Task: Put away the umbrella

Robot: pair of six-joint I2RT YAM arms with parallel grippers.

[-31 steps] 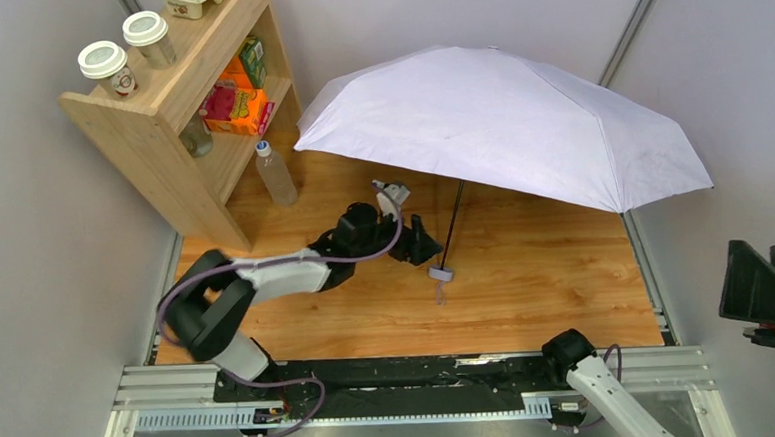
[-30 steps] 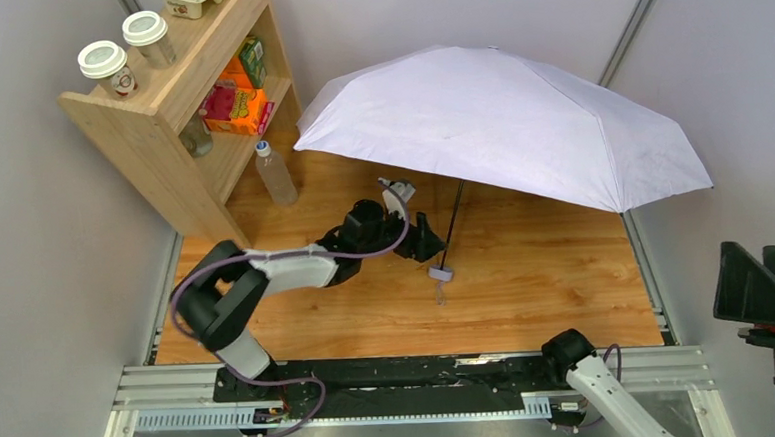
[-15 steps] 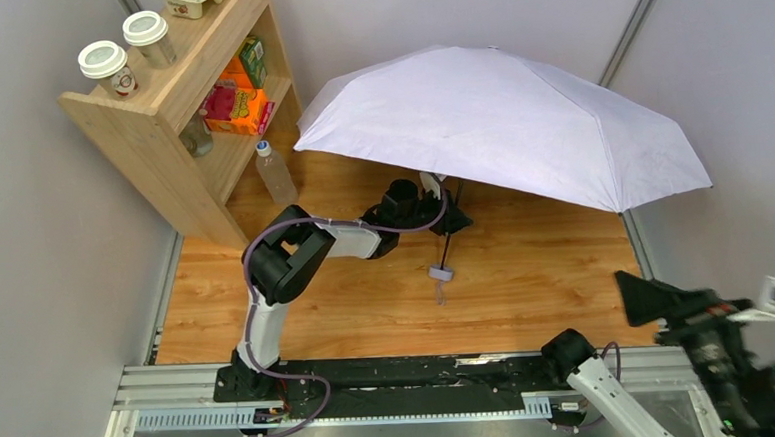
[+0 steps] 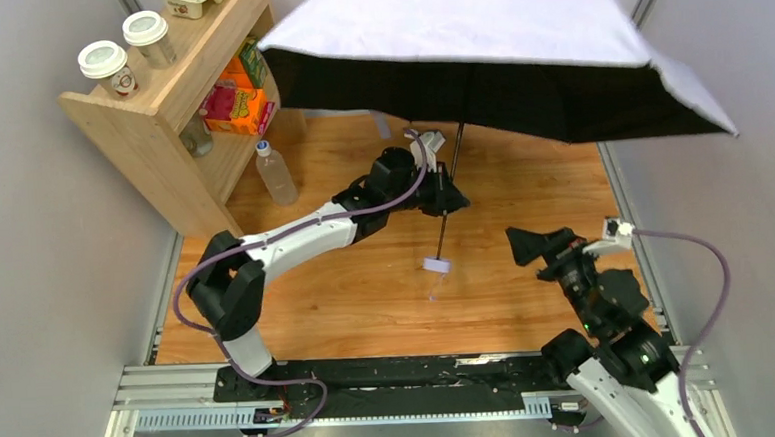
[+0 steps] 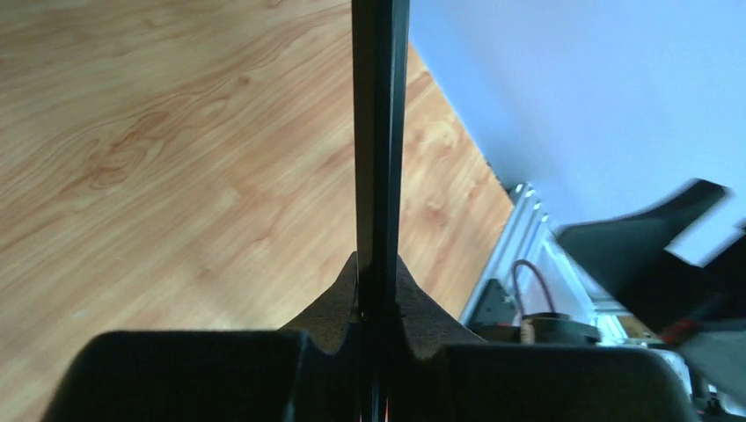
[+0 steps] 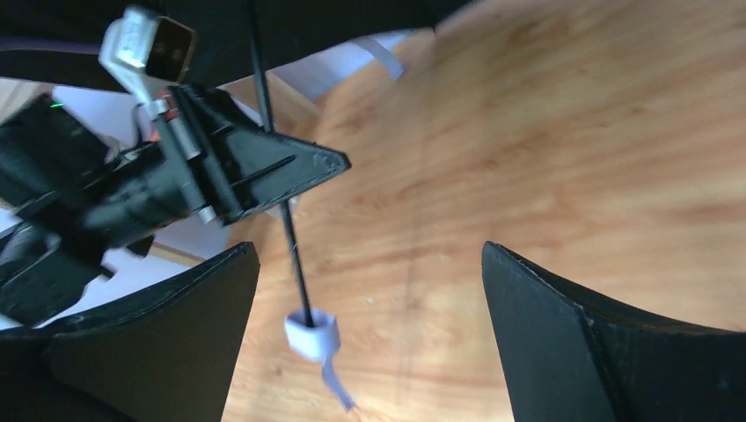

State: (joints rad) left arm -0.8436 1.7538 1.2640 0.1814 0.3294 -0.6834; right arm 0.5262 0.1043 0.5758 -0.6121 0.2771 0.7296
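Gripping the open umbrella (image 4: 453, 25) by its thin dark shaft (image 4: 443, 238), over the bench (image 4: 348, 301).
My left fingers (image 4: 449, 197) were clamped on that shaft, well right of the wooden shelf (image 4: 158, 110); the canopy (image 4: 517, 97) spread from beside the shelf's top out to its right, grey handle (image 4: 436, 266) below my grip. My right fingers (image 4: 537, 246) stood wide open, farther right of the shelf, holding nothing.

The left arm (image 4: 300, 243) and the right arm (image 4: 629, 406) are built of white tube links between chunky black joints, each trailing a looping greyish-purple cable (image 4: 708, 262) and ending in black wedge-shaped fingers (image 6: 563, 334).
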